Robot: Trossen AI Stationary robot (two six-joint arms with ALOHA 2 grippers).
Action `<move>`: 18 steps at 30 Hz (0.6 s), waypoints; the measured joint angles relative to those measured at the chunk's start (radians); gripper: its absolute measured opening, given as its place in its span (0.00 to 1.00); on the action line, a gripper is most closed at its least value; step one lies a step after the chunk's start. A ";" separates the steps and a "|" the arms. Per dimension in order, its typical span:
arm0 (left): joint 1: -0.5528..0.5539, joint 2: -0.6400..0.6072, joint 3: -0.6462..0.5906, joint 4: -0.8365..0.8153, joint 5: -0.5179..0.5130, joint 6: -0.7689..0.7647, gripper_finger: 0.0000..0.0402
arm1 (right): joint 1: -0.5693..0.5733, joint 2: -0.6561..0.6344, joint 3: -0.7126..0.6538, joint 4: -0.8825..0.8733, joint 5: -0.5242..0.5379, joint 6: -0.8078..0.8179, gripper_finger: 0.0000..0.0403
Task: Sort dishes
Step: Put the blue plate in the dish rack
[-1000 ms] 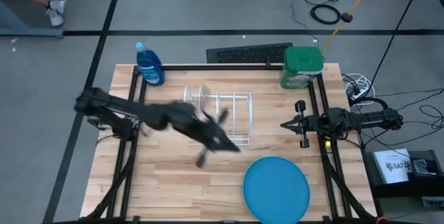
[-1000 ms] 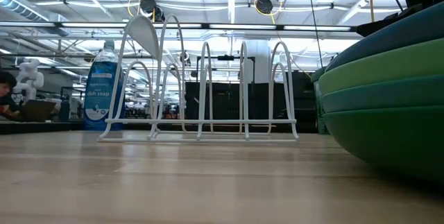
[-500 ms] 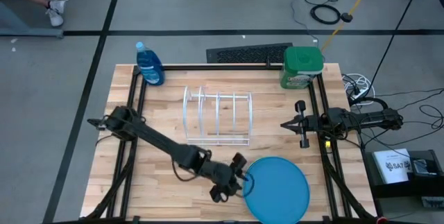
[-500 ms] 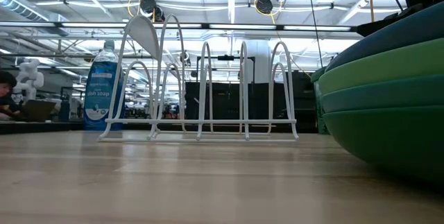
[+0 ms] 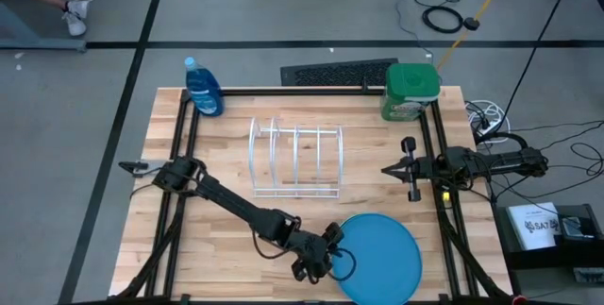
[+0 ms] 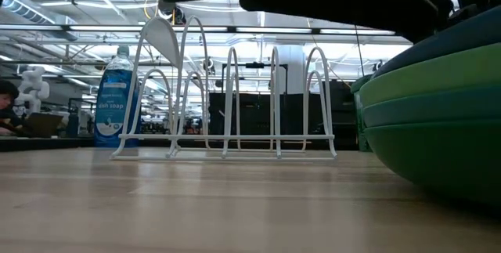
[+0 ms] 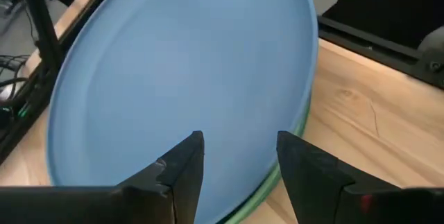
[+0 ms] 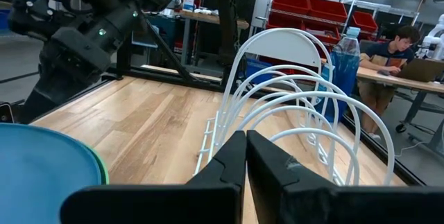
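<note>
No plate racked yet: wire rack [image 5: 295,160] empty, plate stack [image 5: 377,259] intact at 5 o'clock, left gripper [image 5: 327,252] jaws apart at blue plate [image 7: 180,78] rim; right gripper [image 5: 408,168] closed, idle at 3 o'clock.

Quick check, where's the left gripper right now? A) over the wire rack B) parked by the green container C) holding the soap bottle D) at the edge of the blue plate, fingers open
D: the left gripper hangs with its fingers apart over the near rim of the blue plate, which tops the stack; the wire rack stands empty.
</note>
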 joint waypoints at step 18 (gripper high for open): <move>0.008 0.036 0.000 -0.021 0.087 0.052 0.45 | 0.000 0.000 0.000 0.000 0.000 0.000 0.02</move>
